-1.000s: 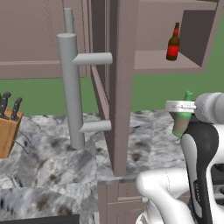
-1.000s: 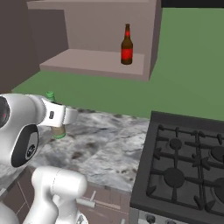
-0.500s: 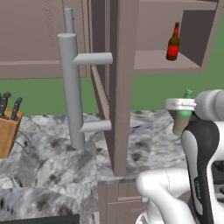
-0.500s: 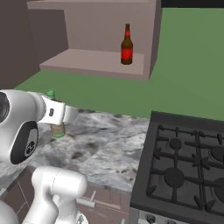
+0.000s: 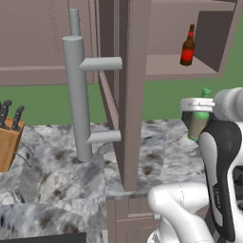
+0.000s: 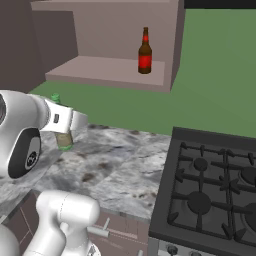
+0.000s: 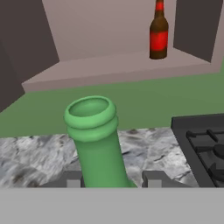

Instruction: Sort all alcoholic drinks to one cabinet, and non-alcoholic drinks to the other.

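Claw [image 7: 111,180]: tips pressed against the green bottle [image 7: 97,144] from both sides, low on its neck; it appears pinched, though the contact itself is cut off at the view's bottom.
Green bottle: upright between the tips, neck rising toward 12 o'clock, over the counter [image 6: 125,165].
Risk: a narrow, smooth neck could slip or tilt in the lift; swinging up, it might clip the shelf [image 7: 131,70] edge.
Stove [image 6: 210,185]: at 3 o'clock.
Brown bottle [image 7: 158,33]: on the shelf, 1 o'clock, well apart.
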